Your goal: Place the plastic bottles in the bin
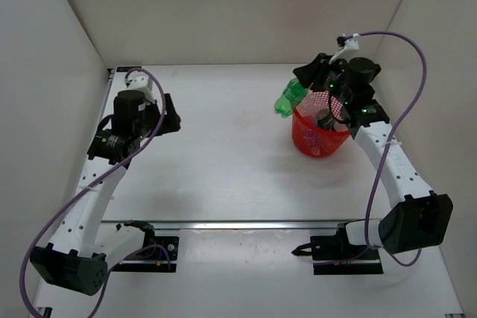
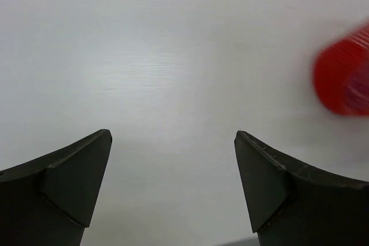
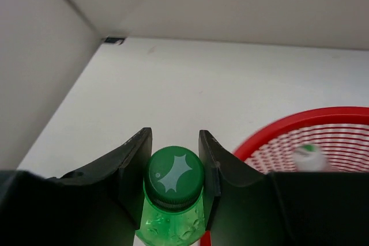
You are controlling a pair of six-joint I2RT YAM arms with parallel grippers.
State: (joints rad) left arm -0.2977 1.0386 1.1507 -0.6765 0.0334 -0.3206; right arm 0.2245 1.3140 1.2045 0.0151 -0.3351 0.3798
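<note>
The right gripper (image 3: 174,137) pinches the all-green bottle (image 3: 173,180), one finger pressed against each side of its cap; the bottle's body runs down out of view beneath the jaws; the red bin (image 3: 277,129) lies just to the right of those jaws and lower, a pale blurred shape (image 3: 308,156) inside it; the left gripper (image 2: 173,142) stands spread wide above the table (image 2: 173,56), nothing between its jaws; the bin shows blurred, well off to their right.

Wide table (image 1: 223,154) room left of bin (image 1: 308,144)
</note>
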